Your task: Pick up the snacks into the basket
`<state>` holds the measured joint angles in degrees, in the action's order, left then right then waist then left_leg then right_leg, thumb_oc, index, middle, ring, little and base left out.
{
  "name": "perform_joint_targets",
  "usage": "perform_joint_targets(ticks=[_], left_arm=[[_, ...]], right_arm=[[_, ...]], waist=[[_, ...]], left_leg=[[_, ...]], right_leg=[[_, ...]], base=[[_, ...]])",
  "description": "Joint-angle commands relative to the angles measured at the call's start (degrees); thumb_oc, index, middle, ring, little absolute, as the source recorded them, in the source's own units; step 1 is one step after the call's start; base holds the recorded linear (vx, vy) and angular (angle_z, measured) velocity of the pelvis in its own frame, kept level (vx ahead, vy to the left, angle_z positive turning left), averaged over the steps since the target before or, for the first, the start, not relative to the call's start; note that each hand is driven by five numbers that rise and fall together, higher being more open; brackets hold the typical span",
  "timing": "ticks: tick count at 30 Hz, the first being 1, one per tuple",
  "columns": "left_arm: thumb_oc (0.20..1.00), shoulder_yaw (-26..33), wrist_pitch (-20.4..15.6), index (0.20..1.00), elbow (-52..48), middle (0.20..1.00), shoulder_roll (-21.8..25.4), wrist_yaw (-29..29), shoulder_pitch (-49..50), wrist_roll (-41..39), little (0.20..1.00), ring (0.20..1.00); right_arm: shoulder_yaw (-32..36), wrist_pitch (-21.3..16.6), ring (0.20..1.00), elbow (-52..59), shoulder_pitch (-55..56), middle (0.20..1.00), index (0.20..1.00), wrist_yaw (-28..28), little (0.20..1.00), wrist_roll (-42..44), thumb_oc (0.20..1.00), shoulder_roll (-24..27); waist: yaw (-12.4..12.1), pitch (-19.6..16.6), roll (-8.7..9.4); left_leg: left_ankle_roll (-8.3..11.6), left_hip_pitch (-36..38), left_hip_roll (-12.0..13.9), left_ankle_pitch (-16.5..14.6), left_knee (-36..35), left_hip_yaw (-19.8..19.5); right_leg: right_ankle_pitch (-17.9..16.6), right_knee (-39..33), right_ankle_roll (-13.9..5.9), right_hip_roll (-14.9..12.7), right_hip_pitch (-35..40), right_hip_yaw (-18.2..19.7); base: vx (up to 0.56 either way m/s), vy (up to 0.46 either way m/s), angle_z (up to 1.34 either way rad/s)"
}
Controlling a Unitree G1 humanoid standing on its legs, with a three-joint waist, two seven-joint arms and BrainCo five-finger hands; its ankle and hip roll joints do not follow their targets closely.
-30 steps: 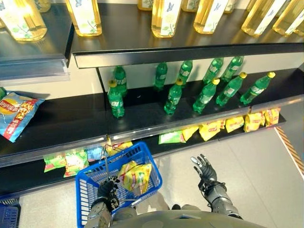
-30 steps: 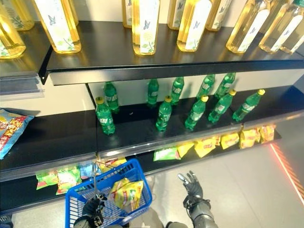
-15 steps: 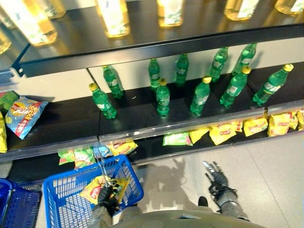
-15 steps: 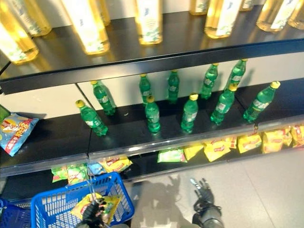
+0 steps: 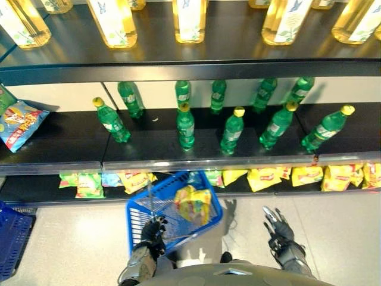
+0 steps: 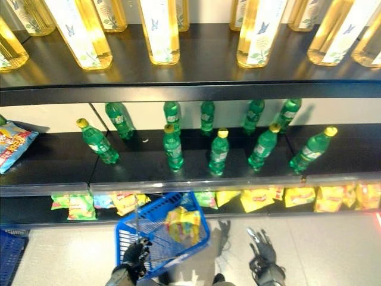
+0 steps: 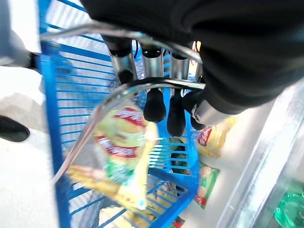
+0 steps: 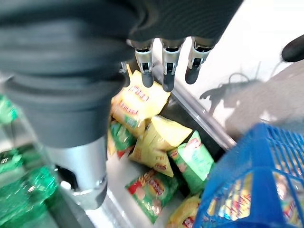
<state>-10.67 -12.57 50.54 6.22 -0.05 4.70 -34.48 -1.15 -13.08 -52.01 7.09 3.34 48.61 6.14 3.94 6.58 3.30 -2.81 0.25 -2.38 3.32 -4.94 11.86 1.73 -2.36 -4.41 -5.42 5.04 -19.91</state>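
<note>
Yellow snack bags lie in the blue basket (image 5: 138,215), which my left hand (image 5: 153,230) grips by its wire handle (image 7: 118,90). My right hand (image 5: 278,229) hangs spread; reaching for the bottom-shelf snacks (image 8: 145,145), I might tip the basket.

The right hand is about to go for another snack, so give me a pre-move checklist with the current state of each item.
1. Left hand curled round the wire handle of the blue basket: ok.
2. Basket has room: yellow snack bags lie inside, mesh floor bare beside them: ok.
3. Right hand empty, fingers straight, hanging above the floor: ok.
4. Snacks to pick: yellow snack bags lie on the bottom shelf ahead of the right hand: ok.
5. Right hand close enough to grasp: not ok, it hangs in front of the shelf, apart from the bags.
6. Whether the bags overlap too tightly to lift one alone: cannot tell.
</note>
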Motion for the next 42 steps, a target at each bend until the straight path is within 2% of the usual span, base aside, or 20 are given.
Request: perform_joint_targets(ticks=[1,4,8,9,12,15,17,20,21,22,23,24,25,29,30,33,34,35,39,42], left_arm=[[0.200,0.6,-3.5,0.200,-4.6,0.200,0.9,-0.9,-0.4,2.3,0.200,0.200],[0.200,0.6,-3.7,0.200,-6.6,0.200,2.2,-1.1,0.2,2.3,0.200,0.200],[0.200,0.7,-4.0,0.200,-7.3,0.200,2.8,-1.0,0.5,2.5,0.200,0.200],[0.200,0.7,-4.1,0.200,-7.2,0.200,2.9,-1.0,0.2,2.4,0.200,0.200],[0.200,1.3,-4.0,0.200,-7.2,0.200,2.9,-0.7,0.6,2.2,0.200,0.200],[0.200,2.0,-3.9,0.200,-6.9,0.200,3.1,-0.1,0.6,2.1,0.200,0.200],[0.200,2.7,-4.2,0.200,-7.6,0.200,3.6,0.8,0.4,1.1,0.200,0.200],[0.200,4.0,-4.0,0.200,-7.1,0.200,3.3,1.1,0.5,-0.3,0.200,0.200],[0.200,4.5,-3.9,0.200,-6.2,0.200,2.6,1.0,0.5,-1.0,0.200,0.200],[0.200,4.5,-3.9,0.200,-6.2,0.200,2.6,1.0,0.4,-1.0,0.200,0.200],[0.200,4.1,-3.9,0.200,-5.5,0.200,2.2,1.1,-0.2,-2.0,0.200,0.200],[0.200,4.2,-3.9,0.200,-5.5,0.200,2.2,1.1,-0.3,-2.0,0.200,0.200],[0.200,4.1,-3.7,0.200,-5.0,0.200,1.8,0.9,0.0,-2.2,0.200,0.200],[0.200,3.5,-3.5,0.200,-4.4,0.200,1.3,0.5,0.4,-1.5,0.200,0.200],[0.200,2.9,-3.5,0.200,-4.4,0.200,0.8,0.3,0.4,-1.1,0.200,0.200],[0.200,2.5,-3.5,0.200,-5.0,0.200,0.7,-0.4,0.8,-0.7,0.200,0.200],[0.200,2.3,-3.4,0.200,-5.5,0.200,0.6,-0.8,1.0,-0.6,0.200,0.200],[0.200,2.3,-3.4,0.200,-5.5,0.200,0.6,-0.8,1.1,-0.6,0.200,0.200],[0.200,1.9,-3.2,0.200,-7.2,0.200,0.9,-0.9,2.5,0.6,0.200,0.200],[0.200,1.9,-2.9,0.200,-6.4,0.200,1.5,-1.6,2.5,1.1,0.200,0.200]], right_arm=[[1.8,-2.2,1.000,1.3,-2.2,1.000,1.000,0.4,1.000,3.5,1.000,0.6],[2.1,-2.4,1.000,4.5,-1.4,1.000,1.000,1.1,1.000,4.3,1.000,0.0],[2.0,-3.1,1.000,7.1,-1.6,1.000,1.000,0.6,1.000,3.5,1.000,0.0],[2.1,-3.0,1.000,7.7,-1.9,1.000,1.000,0.5,1.000,2.9,1.000,-0.2],[1.2,-2.4,1.000,7.2,-2.8,1.000,1.000,-1.3,1.000,-1.1,1.000,0.0],[0.0,-2.1,1.000,8.1,-3.2,1.000,1.000,-2.7,1.000,-4.7,1.000,0.1],[-1.2,-2.0,1.000,9.6,-3.5,1.000,1.000,-3.4,1.000,-6.0,1.000,0.3],[-2.2,-1.6,1.000,9.5,-3.3,1.000,1.000,-2.7,1.000,-6.3,1.000,0.3],[-2.8,-1.5,1.000,8.2,-3.4,1.000,1.000,-2.1,1.000,-5.4,1.000,0.9],[-2.8,-1.5,1.000,8.2,-3.4,1.000,1.000,-2.1,1.000,-5.4,1.000,0.9],[-3.0,-2.0,1.000,7.7,-3.4,1.000,1.000,-2.1,1.000,-3.4,1.000,1.4],[-3.0,-2.0,1.000,7.7,-3.4,1.000,1.000,-2.1,1.000,-3.4,1.000,1.4],[-3.3,-2.4,1.000,7.8,-3.1,1.000,1.000,-1.7,1.000,-2.7,1.000,1.9],[-3.5,-2.6,1.000,7.2,-2.6,1.000,1.000,-1.5,1.000,-2.4,1.000,2.4],[-3.8,-2.5,1.000,6.6,-2.4,1.000,1.000,-1.7,1.000,-2.7,1.000,3.0],[-3.4,-2.0,1.000,5.7,-2.4,1.000,1.000,-1.4,1.000,-3.5,1.000,3.6],[-3.3,-1.6,1.000,5.9,-2.2,1.000,1.000,-0.9,1.000,-3.7,1.000,3.5],[-3.3,-1.6,1.000,5.9,-2.2,1.000,1.000,-0.9,1.000,-3.7,1.000,3.5],[-3.9,-0.9,1.000,5.6,-1.8,1.000,1.000,-0.1,1.000,-4.9,1.000,3.1],[-3.3,-1.2,1.000,5.7,-1.2,1.000,1.000,-0.4,1.000,-4.3,1.000,1.5]], waist=[[0.3,-2.6,-1.25],[1.3,-1.8,-1.37],[0.1,-0.6,-2.33],[-0.5,-0.5,-2.78],[-2.1,-0.7,-2.35],[-2.3,-0.9,-1.38],[-2.3,-0.5,-0.50],[-2.8,-0.3,-0.22],[-2.6,0.1,-1.17],[-2.5,0.1,-1.33],[-1.9,0.5,-2.09],[-1.8,0.6,-2.18],[-0.2,0.2,-2.53],[0.8,0.1,-2.75],[1.2,0.0,-2.87],[0.4,0.2,-1.75],[-0.4,0.4,-0.61],[-0.3,0.4,-0.60],[-3.8,0.5,-1.41],[-2.9,-1.0,-1.02]], left_leg=[[3.53,0.6,-0.1,-1.3,0.4,-1.2],[3.41,0.7,0.5,-0.2,0.1,-2.0],[3.56,0.1,2.3,0.0,0.1,-1.4],[3.90,-0.2,3.4,-0.4,0.0,-1.4],[5.35,0.2,6.1,-1.4,0.6,-0.1],[6.35,0.5,7.6,-1.9,1.0,-0.2],[7.54,1.2,9.4,-2.3,1.9,-0.3],[10.34,2.5,13.9,-1.4,2.8,-0.3],[12.16,1.6,17.9,2.4,4.2,-1.2],[12.27,1.6,18.1,2.4,4.3,-1.4],[13.12,-0.4,21.4,8.0,6.4,-0.9],[13.18,-0.5,21.5,8.0,6.5,-1.1],[14.14,-0.4,25.6,14.6,6.6,5.7],[16.05,0.6,27.7,16.8,7.8,12.1],[15.69,-0.8,27.2,14.6,12.1,15.6],[11.93,-3.9,18.7,5.1,16.2,12.4],[8.18,-6.1,12.0,0.6,15.9,11.5],[8.11,-6.1,12.0,0.5,16.0,11.5],[4.49,-7.8,-1.4,0.0,8.1,-3.0],[3.16,-3.1,-0.9,1.3,2.2,-3.4]], right_leg=[[-6.7,-2.2,-2.43,2.3,-4.3,2.9],[-5.0,2.9,-2.37,3.0,-6.6,7.2],[-6.0,4.2,-3.46,-1.8,-7.5,7.3],[-10.2,3.8,-5.02,-7.5,-7.6,6.4],[-18.4,0.5,-8.75,-18.3,-6.9,2.6],[-19.8,-1.5,-9.77,-19.7,-6.5,5.2],[-17.3,-0.3,-9.94,-18.3,-7.2,10.3],[-11.7,1.0,-9.68,-15.2,-6.8,9.3],[-8.8,0.8,-8.02,-11.4,-5.6,7.8],[-8.8,0.8,-7.92,-11.2,-5.5,7.6],[-7.0,0.0,-5.97,-7.5,-4.1,6.3],[-7.1,-0.1,-5.93,-7.4,-4.0,6.2],[-6.2,-2.0,-4.27,-4.1,-2.6,4.1],[-3.7,-2.6,-2.95,-1.6,-0.8,3.7],[-2.4,-2.6,-1.76,-0.5,-0.9,2.7],[-2.7,-2.6,-1.75,-1.1,-0.9,2.4],[-4.2,-2.6,-1.54,-1.4,-2.0,2.3],[-4.2,-2.6,-1.60,-1.5,-2.0,2.2],[-5.5,-2.6,-1.78,2.0,-2.0,4.8],[-4.6,-2.6,-1.66,3.5,-1.6,4.6]], base=[[0.03,-0.026,0.27],[-0.02,-0.019,0.24],[-0.05,-0.129,-0.17],[-0.01,-0.238,-0.60],[0.03,-0.366,-0.30],[0.07,-0.350,-0.19],[0.11,-0.430,0.13],[0.11,-0.531,-0.11],[0.07,-0.533,0.02],[0.01,-0.659,0.29],[-0.01,-0.321,0.30],[0.00,-0.587,0.64],[0.01,-0.280,0.66],[0.09,-0.321,0.35],[0.01,-0.307,0.27],[-0.01,-0.261,0.16],[-0.04,-0.102,-0.15],[-0.02,-0.099,-0.07],[0.11,-0.061,-0.22],[0.12,-0.029,-0.20]])
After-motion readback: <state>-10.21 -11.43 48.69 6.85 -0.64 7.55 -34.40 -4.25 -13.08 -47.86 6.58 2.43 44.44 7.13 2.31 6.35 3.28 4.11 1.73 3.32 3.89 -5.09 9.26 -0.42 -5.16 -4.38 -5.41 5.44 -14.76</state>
